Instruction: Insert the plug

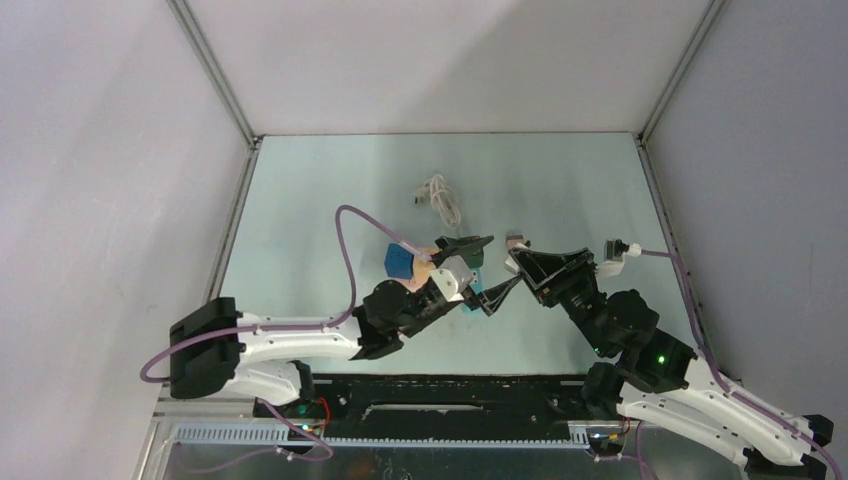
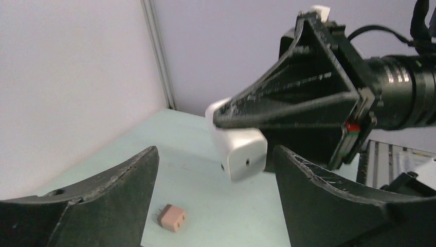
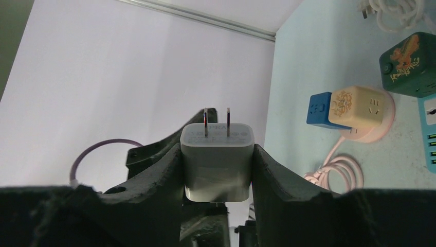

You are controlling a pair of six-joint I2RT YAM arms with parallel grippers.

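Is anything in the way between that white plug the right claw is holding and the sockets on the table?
Yes. The left claw, jaws open, hangs right in front of the white plug held in the right claw. It sits between the plug and the blue cube socket beyond it on the table.

Coiled white cable; small tan adapter.

Left arm and right arm are white, black-jointed, with purple cables.
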